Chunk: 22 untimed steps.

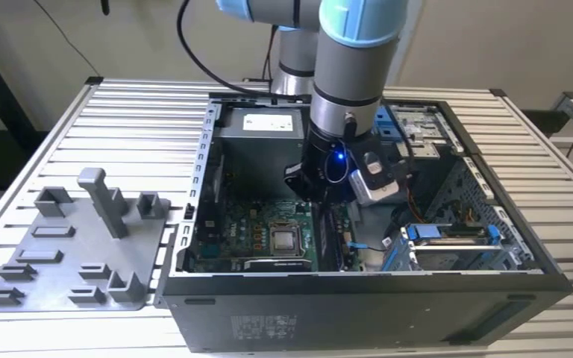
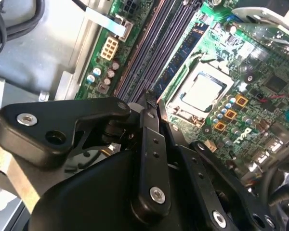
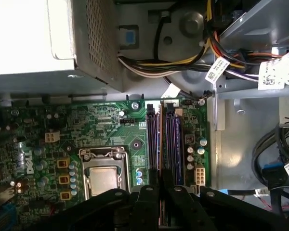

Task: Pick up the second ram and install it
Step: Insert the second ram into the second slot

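Black pincer (image 3: 160, 202) hangs low inside the open dark computer case (image 1: 366, 313), fingers drawn together on the second ram (image 3: 160, 144), a thin dark board held edge-on directly over the long black motherboard slots (image 3: 169, 144), aligned for seating. Beyond: silver processor socket (image 3: 104, 179). Farther off, grey plastic fixture blocks (image 1: 77, 246) sit on the slatted worktop (image 1: 137, 119).

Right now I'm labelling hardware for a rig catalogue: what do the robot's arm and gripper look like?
The arm is a silver-grey cylinder with light blue joint caps. A black cable loops beside it. At the wrist sits a black housing with a glowing blue light and a silver-grey camera block. The gripper is matte black, built of flat linkage bars with silver screws.
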Tool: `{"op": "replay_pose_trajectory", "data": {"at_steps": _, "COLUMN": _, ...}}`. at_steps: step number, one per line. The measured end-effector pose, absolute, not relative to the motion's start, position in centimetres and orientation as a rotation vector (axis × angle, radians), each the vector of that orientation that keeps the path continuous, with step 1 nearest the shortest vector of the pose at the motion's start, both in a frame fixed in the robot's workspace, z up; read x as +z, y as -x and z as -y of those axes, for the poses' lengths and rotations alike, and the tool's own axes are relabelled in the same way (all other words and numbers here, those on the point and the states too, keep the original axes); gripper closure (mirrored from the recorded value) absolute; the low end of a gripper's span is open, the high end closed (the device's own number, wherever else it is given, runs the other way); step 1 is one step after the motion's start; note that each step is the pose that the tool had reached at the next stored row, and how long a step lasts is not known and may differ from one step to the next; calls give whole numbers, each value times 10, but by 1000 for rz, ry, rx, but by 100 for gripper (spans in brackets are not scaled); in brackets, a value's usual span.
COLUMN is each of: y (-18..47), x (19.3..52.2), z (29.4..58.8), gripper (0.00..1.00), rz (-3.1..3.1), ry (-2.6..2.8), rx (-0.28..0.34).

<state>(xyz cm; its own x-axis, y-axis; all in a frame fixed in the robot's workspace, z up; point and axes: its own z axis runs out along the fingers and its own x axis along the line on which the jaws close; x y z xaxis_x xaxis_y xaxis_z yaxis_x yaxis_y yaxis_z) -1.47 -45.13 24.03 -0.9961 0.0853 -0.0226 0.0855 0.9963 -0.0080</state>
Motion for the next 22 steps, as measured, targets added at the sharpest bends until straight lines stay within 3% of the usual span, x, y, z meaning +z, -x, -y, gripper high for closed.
{"op": "replay_pose_trajectory", "data": {"at_steps": 22, "y": 15, "x": 226, "z": 457, "gripper": 86, "rz": -3116, "ry": -124, "rx": -25}}
